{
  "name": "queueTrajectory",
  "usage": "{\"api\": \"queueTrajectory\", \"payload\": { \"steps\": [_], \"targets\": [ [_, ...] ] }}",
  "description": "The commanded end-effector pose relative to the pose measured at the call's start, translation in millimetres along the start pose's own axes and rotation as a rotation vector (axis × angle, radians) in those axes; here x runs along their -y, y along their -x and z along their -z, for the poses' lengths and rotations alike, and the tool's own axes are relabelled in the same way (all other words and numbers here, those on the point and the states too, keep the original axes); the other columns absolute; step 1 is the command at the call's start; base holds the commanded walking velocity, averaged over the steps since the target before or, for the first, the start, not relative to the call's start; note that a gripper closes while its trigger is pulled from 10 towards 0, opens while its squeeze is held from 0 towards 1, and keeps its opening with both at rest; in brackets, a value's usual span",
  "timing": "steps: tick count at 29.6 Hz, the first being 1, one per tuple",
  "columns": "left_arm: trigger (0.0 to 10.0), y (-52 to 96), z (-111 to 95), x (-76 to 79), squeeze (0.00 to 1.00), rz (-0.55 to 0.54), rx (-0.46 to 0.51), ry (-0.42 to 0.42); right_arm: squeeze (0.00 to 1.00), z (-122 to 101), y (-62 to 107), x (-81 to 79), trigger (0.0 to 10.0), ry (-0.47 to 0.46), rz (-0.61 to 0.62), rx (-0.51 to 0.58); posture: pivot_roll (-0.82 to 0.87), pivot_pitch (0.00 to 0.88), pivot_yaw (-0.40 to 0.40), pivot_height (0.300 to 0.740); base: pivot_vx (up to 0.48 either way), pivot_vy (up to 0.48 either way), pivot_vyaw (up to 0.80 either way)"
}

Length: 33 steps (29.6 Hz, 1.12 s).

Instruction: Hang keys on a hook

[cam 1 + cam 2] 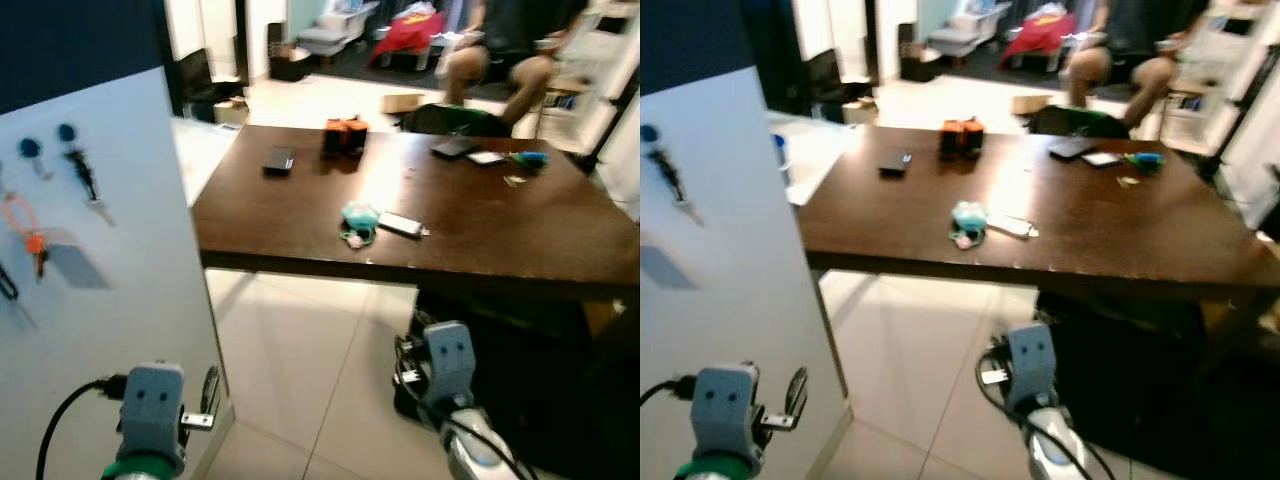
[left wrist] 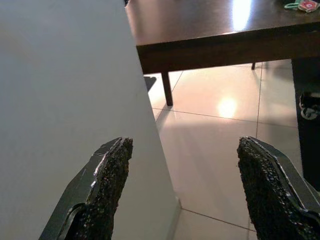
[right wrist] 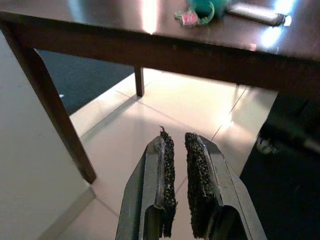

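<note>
— The fingers first: how do they stand?

— On the left gripper (image 2: pixel 182 190) the fingers (image 2: pixel 107 185) are spread wide apart and grasp nothing; one sits close against the white board (image 2: pixel 60 100), with tiled floor (image 2: pixel 215 145) between the two. On the right gripper (image 3: pixel 179 190) the fingers (image 3: pixel 167 185) are pressed nearly together, a thin slit between them, with nothing in it. Both arms are low, in front of the worktop's near edge.

— And the keys?

— A teal bunch of keys (image 1: pixel 357 224) with a small pink tag lies on the dark brown worktop (image 1: pixel 480 230), near its front edge (the right wrist view shows it just above that edge). Just beside it, toward the right, lies a silvery phone (image 1: pixel 402 224).

— The hooks?

— On the white board to the left are two blue hooks (image 1: pixel 30 148); one carries a dark key (image 1: pixel 84 178). An orange lanyard (image 1: pixel 28 232) hangs lower down.

— What else?

— Farther back on the worktop are a black remote (image 1: pixel 279 160), two orange objects (image 1: pixel 344 134) and a dark phone (image 1: pixel 455 148). Beyond it a person (image 1: pixel 500 60) sits on a chair.
</note>
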<state>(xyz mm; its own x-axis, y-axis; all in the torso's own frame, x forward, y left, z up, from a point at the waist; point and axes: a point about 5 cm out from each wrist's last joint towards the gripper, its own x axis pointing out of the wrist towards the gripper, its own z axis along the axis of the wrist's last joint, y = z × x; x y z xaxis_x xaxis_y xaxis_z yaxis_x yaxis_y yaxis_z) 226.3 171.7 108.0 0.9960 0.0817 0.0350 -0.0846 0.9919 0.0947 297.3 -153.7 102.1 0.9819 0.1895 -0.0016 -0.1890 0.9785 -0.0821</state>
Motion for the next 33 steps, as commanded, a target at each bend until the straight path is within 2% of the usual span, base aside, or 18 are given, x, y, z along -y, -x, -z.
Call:
{"api": "queueTrajectory", "payload": {
  "steps": [1,6,14,21,28,33],
  "targets": [
    [10.0,-0.8,1,2.5,0.0,0.006,-0.002,0.022,0.0,5,5.1,5.5,10.0,-0.012,0.026,-0.021,-0.19,0.042,0.14,0.74,0.0,0.0,-0.8],
    [10.0,-8.4,-5,3.5,0.0,-0.005,0.021,0.035,0.0,9,8.5,8.9,10.0,-0.038,0.061,-0.035,-0.18,0.051,0.148,0.74,0.0,0.0,-0.8],
    [10.0,-9.3,-9,-1.1,0.0,-0.02,0.027,0.068,0.0,8,9.3,7.0,10.0,-0.059,0.052,-0.023,-0.18,0.058,0.155,0.74,0.0,0.0,-0.8],
    [10.0,-5.8,-10,-2.8,0.0,-0.033,0.031,0.071,0.0,8,1.7,-1.5,10.0,-0.061,-0.008,-0.031,-0.16,0.06,0.131,0.74,0.0,0.0,0.0],
    [10.0,-5.1,-10,-3.8,0.0,-0.032,0.039,0.077,0.0,8,1.1,-1.4,10.0,-0.061,-0.011,-0.031,-0.16,0.06,0.131,0.74,0.0,0.0,0.0],
    [10.0,-7.1,-12,-3.0,0.0,-0.016,0.053,0.102,0.0,7,4.4,4.0,10.0,-0.038,0.002,-0.034,-0.19,0.062,0.147,0.74,0.349,0.0,0.0]
  ]
}}
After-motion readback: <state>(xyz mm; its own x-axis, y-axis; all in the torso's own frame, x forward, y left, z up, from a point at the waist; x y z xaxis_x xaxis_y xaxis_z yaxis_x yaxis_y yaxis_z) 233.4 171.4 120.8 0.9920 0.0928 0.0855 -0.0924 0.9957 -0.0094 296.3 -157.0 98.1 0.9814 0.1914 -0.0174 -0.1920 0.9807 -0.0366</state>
